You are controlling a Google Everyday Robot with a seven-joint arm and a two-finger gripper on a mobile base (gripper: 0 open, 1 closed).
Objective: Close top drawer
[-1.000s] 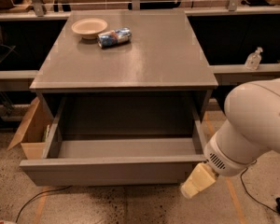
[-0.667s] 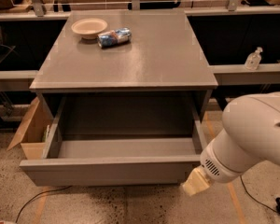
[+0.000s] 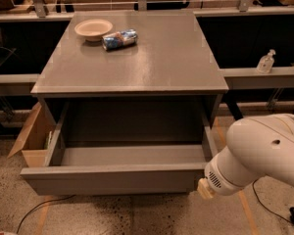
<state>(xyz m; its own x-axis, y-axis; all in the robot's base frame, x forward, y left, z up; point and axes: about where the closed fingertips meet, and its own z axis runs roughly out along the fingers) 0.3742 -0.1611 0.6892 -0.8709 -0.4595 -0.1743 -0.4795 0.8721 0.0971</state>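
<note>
The top drawer [image 3: 112,180] of the grey cabinet [image 3: 137,67] is pulled far out. Its inside looks empty, and its flat front panel faces the camera low in the view. My gripper [image 3: 204,189] shows only as a cream tip at the end of the bulky white arm [image 3: 264,155]. It sits at the right end of the drawer's front panel, at or very near the panel's face. The arm hides the drawer's front right corner.
A cream bowl [image 3: 93,29] and a blue can [image 3: 119,39] lie on the cabinet top at the back left. An open cardboard box [image 3: 34,136] stands on the floor left of the drawer. A sanitizer bottle [image 3: 266,61] stands on the right ledge. A cable [image 3: 36,209] lies on the floor.
The white arm has sunk lower in the view, and less of its cream tip shows at the drawer front's right end. The drawer is open as far as before.
</note>
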